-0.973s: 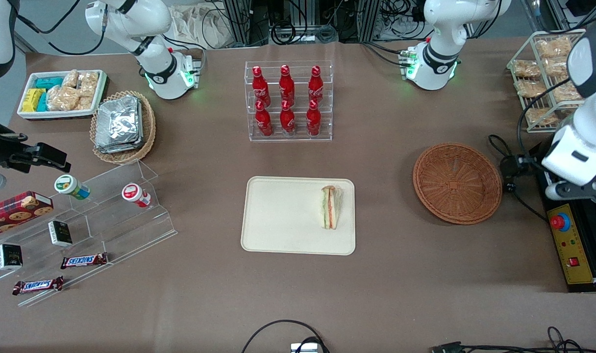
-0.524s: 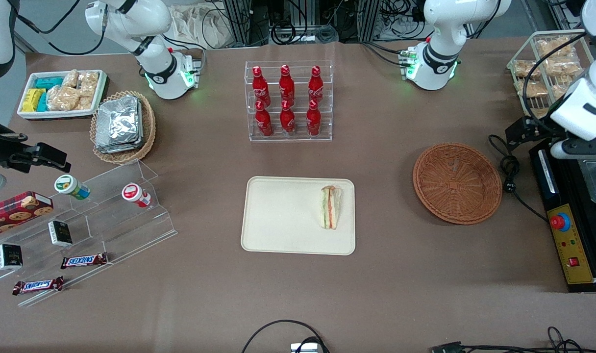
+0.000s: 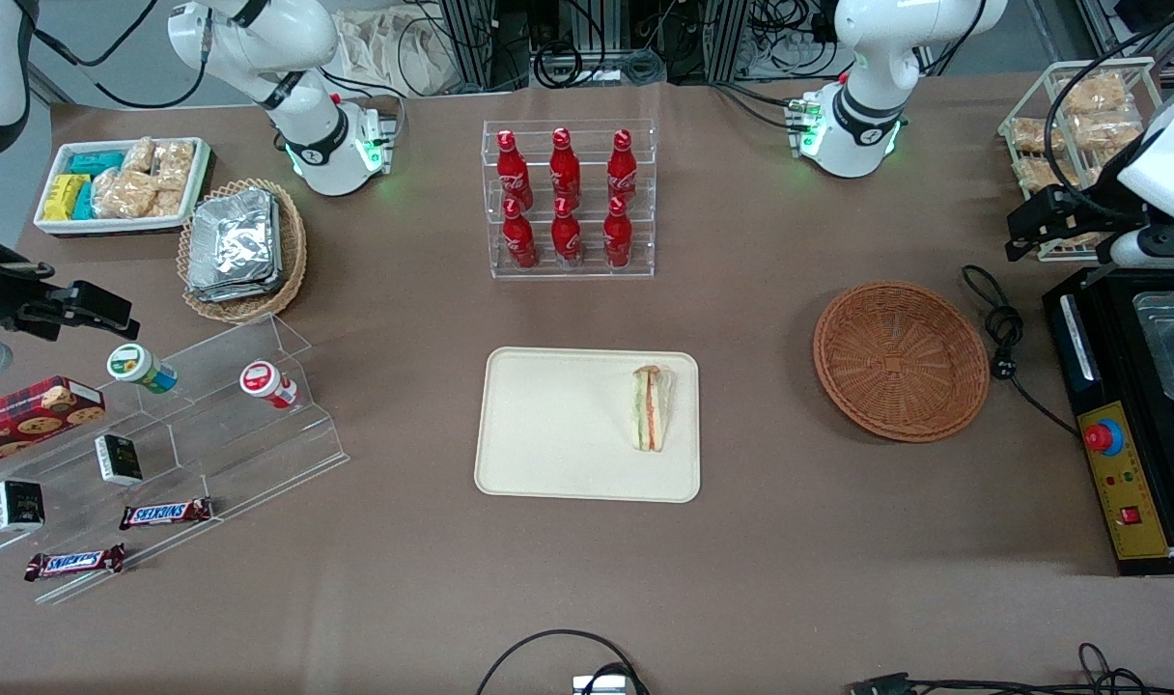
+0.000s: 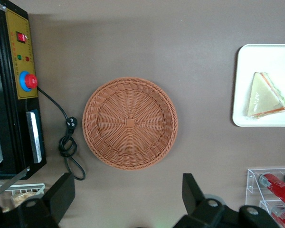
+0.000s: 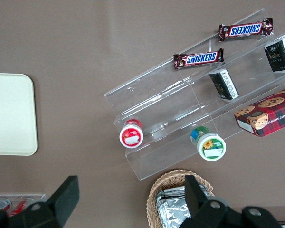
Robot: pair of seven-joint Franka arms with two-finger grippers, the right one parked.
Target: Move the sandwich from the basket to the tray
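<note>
Sandwich sits on the tray, lying flat w/ its long axis running toward and away from the front camera, filling edge (green, orange-red stripes) along that axis; narrow tip points toward the camera, away from the bottle rack. It's at the tray end closest to the basket, just inside the rim. From the wrist cam the sandwich shows its pale bread face up, layers visible at one edge, resting near the tray rim. Basket has nothing in it, well apart from the tray on the brown surface, toward the working arm's end. End effector hangs high over the surface, above the spot just beside the basket, fingers spread wide, holding nothing. In the front view the end effector is up near the wire rack of bagged snacks, above the black control box w/ its red button. Black cable coils just beside the basket, not touching it.
</note>
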